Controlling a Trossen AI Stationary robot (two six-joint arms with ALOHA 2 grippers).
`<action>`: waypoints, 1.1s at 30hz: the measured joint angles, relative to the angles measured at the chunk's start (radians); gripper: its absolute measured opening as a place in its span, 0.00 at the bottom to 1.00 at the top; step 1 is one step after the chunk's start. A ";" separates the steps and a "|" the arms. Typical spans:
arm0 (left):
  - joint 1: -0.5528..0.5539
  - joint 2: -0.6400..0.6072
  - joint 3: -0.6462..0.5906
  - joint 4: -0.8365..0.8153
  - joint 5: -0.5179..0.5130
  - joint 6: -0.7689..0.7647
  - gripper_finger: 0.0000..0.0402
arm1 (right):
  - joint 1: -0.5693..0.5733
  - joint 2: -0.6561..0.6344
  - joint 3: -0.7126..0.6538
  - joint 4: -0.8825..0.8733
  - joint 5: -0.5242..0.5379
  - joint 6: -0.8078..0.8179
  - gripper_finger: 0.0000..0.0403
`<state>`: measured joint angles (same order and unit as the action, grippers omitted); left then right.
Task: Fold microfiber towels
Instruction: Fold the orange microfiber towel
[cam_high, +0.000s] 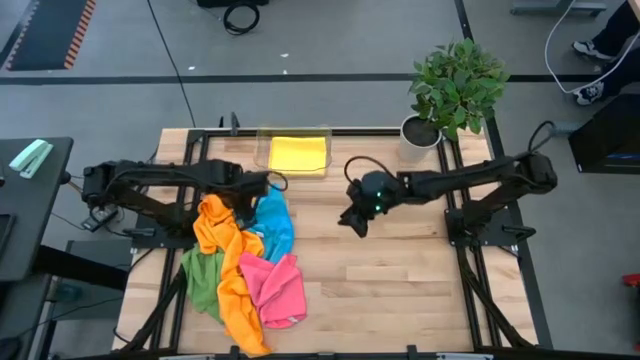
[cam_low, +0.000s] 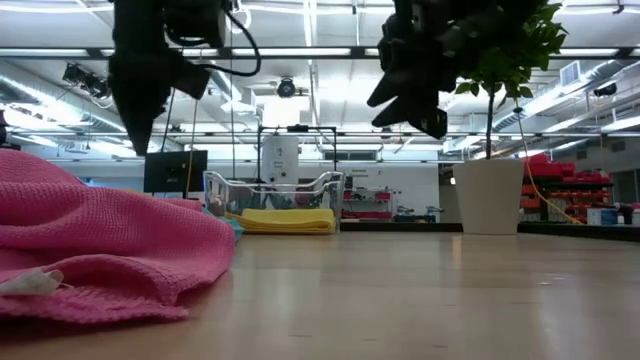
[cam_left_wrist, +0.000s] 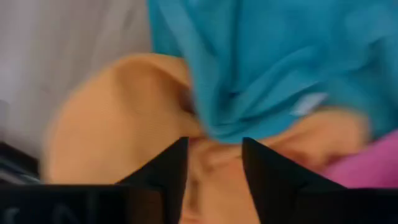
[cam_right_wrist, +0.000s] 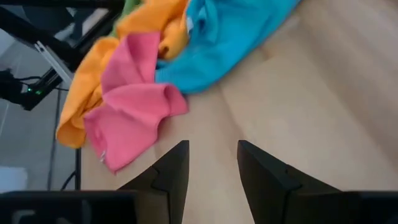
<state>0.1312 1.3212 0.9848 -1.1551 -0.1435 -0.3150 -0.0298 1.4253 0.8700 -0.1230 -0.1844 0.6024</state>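
Towels (cam_high: 243, 262) heaped left, clear tray (cam_high: 293, 155) and potted plant (cam_high: 452, 92) behind, both arms' jaws apart, empty.

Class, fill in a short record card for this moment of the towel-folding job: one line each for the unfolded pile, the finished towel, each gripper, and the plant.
Unfolded pile: orange towel, blue towel, pink towel, green towel, heaped on the table's left half
Finished towel: yellow towel, folded flat in the clear tray
Left gripper: open, above the orange and blue towels
Right gripper: open, empty, over bare table
Plant: potted plant, at the far right corner
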 joint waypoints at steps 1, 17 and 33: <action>-0.004 0.000 -0.016 0.002 -0.026 0.053 0.45 | 0.011 0.010 -0.001 -0.001 0.000 0.011 0.35; 0.138 0.030 -0.246 0.188 -0.201 0.408 0.40 | 0.223 0.024 0.066 -0.002 0.297 0.458 0.35; 0.165 -0.115 0.306 -0.129 -0.224 0.341 0.01 | 0.469 0.021 0.432 -0.290 0.361 0.365 0.35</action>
<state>0.2965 1.2065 1.2912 -1.2839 -0.3671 0.0262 0.4397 1.4466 1.3020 -0.4133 0.1764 0.9675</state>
